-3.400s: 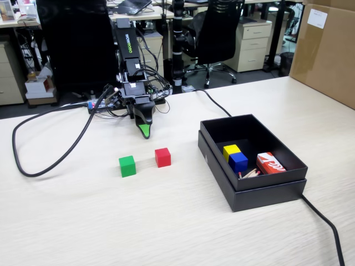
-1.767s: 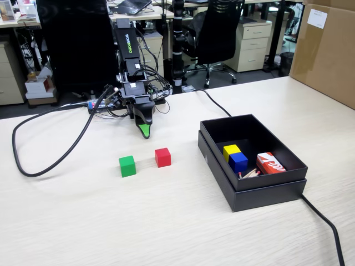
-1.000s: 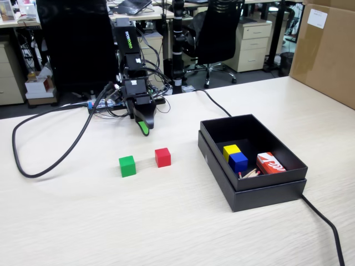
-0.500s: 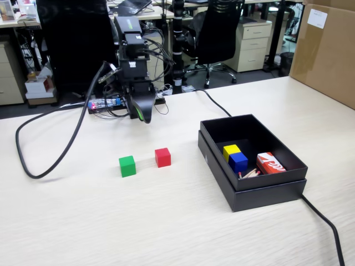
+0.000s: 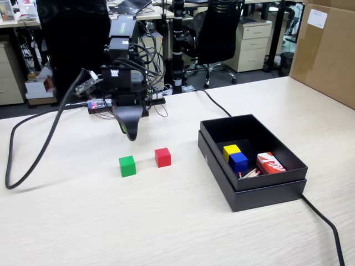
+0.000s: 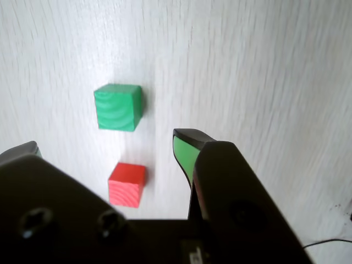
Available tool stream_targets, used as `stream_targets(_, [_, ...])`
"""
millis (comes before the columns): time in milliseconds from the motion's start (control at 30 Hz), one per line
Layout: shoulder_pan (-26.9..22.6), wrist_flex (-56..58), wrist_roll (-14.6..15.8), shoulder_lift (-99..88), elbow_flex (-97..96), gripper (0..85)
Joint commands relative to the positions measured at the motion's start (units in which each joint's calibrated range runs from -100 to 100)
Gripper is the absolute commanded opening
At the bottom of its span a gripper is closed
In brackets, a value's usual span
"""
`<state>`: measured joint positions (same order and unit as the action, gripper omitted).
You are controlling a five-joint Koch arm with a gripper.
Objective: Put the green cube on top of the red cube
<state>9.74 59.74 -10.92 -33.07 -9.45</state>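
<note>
Arm is hovering above the table [image 5: 166,221], gripper [image 6: 104,146] spread wide and empty, one green-faced fingertip and the edge of the other showing in the wrist view. Green cube [image 5: 127,165] is sitting just beside the red cube [image 5: 162,157], apart from it, both below the gripper. Step in hand, by my reading: approach. Advice: centre the jaws over the green cube, square to its faces, descending clear of the red cube.

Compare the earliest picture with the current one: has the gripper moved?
Yes. In the fixed view the gripper has swung leftward, from behind the gap between the cubes to behind the green cube.
</note>
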Motion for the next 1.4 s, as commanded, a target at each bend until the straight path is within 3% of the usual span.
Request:
stream_targets(0, [0.78,0.18,-0.59,5.36,7.73,47.2])
stream_targets(533, [0.83,0.18,-1.37,27.74,15.79,47.1])
stream_targets(933, [0.49,0.18,-1.37,33.25,17.7,44.4])
stream_targets(1233, [0.2,0.18,-1.42,34.39,17.7,33.4])
stream_targets(1367, [0.24,0.18,-1.12,34.51,18.51,11.6])
